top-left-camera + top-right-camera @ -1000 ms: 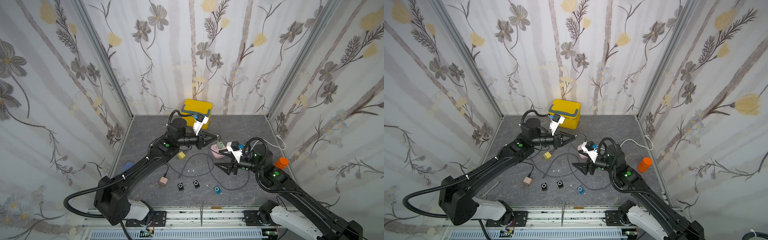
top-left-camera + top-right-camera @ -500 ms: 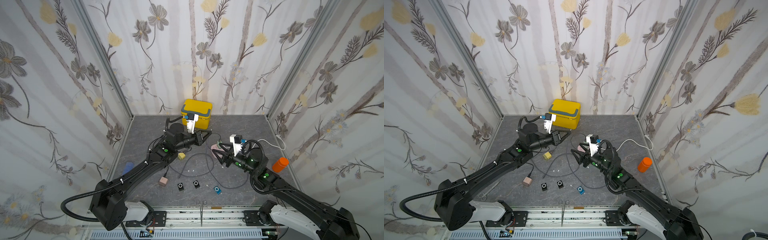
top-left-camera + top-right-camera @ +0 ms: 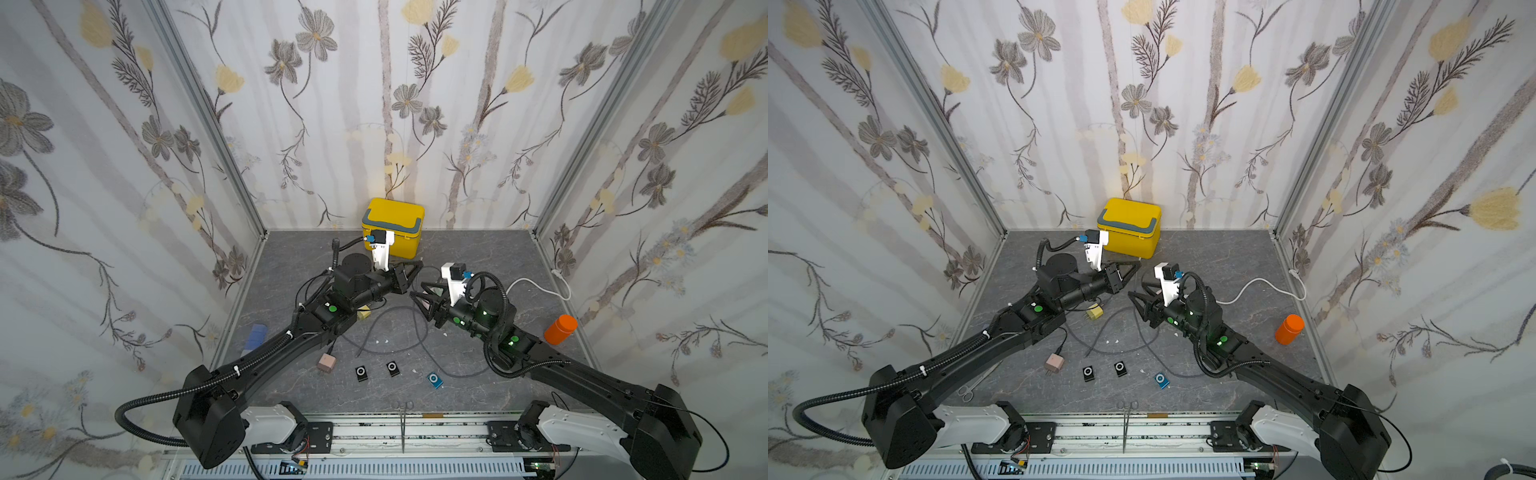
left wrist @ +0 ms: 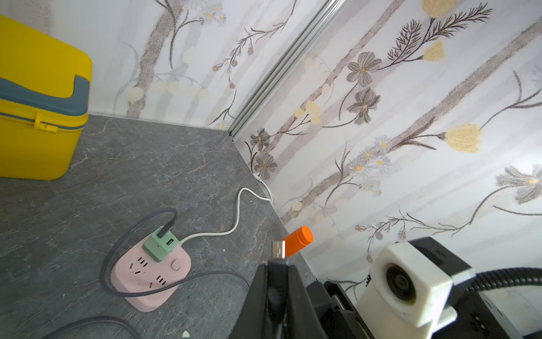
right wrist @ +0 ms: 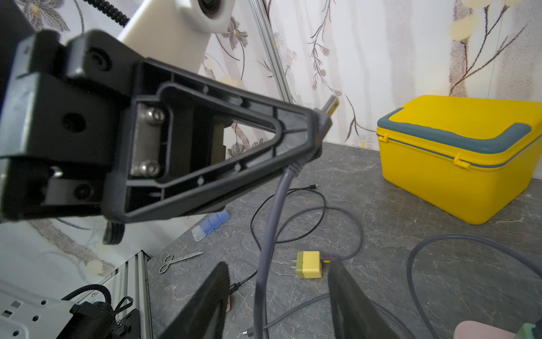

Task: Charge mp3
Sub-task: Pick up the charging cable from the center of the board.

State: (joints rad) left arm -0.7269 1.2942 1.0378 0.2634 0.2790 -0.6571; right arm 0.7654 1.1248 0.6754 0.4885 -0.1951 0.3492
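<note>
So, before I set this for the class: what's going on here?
The left gripper is shut on the USB plug of a grey cable, holding it in the air. The right gripper, jaws apart, straddles the cable hanging below the plug. The pink power strip with its green adapter sits nearby. Three mp3 players lie untouched.

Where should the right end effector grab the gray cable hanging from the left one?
On the straight stretch of gray cable just below the USB plug pinched in the left end effector. Close sideways across it: there it hangs nearly vertical, between the right end effector's open fingers.
</note>
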